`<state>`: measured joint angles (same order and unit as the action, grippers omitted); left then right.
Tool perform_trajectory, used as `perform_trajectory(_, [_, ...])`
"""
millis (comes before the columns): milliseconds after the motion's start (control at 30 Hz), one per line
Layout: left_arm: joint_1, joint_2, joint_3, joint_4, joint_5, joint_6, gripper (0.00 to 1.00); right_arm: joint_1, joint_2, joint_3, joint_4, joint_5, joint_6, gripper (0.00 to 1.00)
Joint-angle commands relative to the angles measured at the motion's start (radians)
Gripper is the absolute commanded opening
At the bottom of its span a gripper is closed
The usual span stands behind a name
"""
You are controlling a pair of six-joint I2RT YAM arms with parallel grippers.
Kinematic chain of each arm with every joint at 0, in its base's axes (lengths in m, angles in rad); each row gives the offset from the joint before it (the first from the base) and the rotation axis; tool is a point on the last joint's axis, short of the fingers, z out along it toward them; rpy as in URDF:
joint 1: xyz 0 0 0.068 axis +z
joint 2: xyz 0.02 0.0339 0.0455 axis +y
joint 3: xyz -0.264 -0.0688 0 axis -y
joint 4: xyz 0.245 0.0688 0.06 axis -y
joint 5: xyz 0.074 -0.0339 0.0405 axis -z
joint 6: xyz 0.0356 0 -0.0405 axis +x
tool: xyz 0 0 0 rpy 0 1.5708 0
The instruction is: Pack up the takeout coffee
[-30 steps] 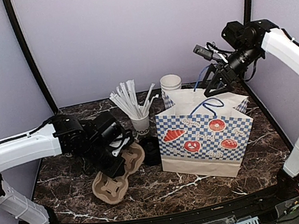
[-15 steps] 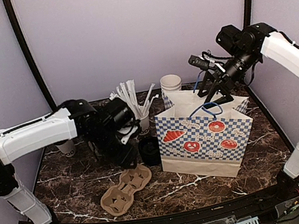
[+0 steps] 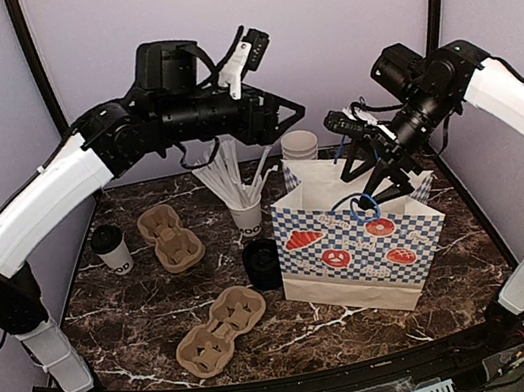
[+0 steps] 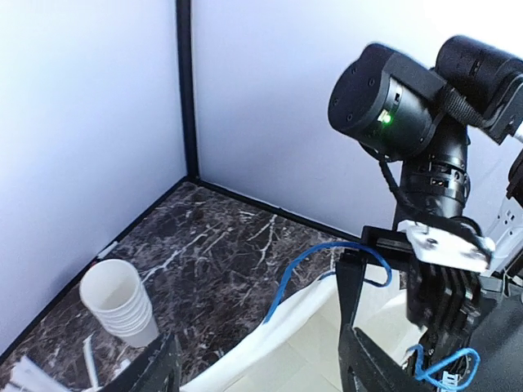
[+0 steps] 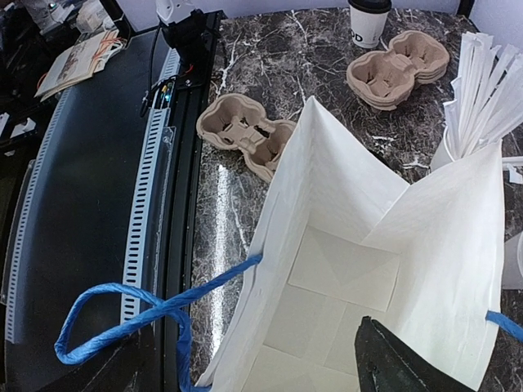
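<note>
Top external: black-lidded white paper cup (image 3: 111, 249) not yet in blue-checked paper bag (image 3: 361, 239); left gripper (image 3: 295, 109) wide, empty; right gripper (image 3: 375, 176) open, empty. You grasp bag next.

Two carriers (image 3: 170, 238) (image 3: 222, 332), one bag (image 3: 357, 245), one lidded coffee cup (image 3: 113, 253).

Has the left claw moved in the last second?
Yes. The left claw rose from low, left of the straw cup, to high above and right of it.
</note>
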<state>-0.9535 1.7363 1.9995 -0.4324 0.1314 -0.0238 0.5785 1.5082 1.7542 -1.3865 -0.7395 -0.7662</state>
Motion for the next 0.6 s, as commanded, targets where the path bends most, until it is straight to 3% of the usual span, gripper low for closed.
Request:
perform_trajectory(0, [0.0, 0.109, 0.01, 0.161, 0.208, 0.045, 0.68, 0.033, -0.001, 0.034, -0.023, -0.005, -0.021, 0.86])
perform_trajectory(567, [0.0, 0.256, -0.007, 0.327, 0.301, 0.061, 0.46, 0.053, 0.026, 0.046, -0.024, 0.022, 0.002, 0.85])
